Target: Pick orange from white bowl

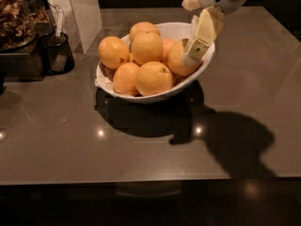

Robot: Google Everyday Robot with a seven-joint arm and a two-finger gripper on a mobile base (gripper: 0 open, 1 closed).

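The white bowl stands on the grey-brown counter, left of centre, and holds several yellow-orange oranges piled together. The rightmost orange lies against the bowl's right wall. My gripper reaches down from the upper right, over the bowl's right rim. Its cream-coloured tip lies in front of this rightmost orange and hides part of it. I cannot tell whether it touches the fruit. The other oranges, such as the front one and the left one, lie free.
A small dark cup with a white utensil stands left of the bowl. A clear container of brown nuts sits at the far left. A white upright panel stands behind. The counter's front edge runs across the bottom.
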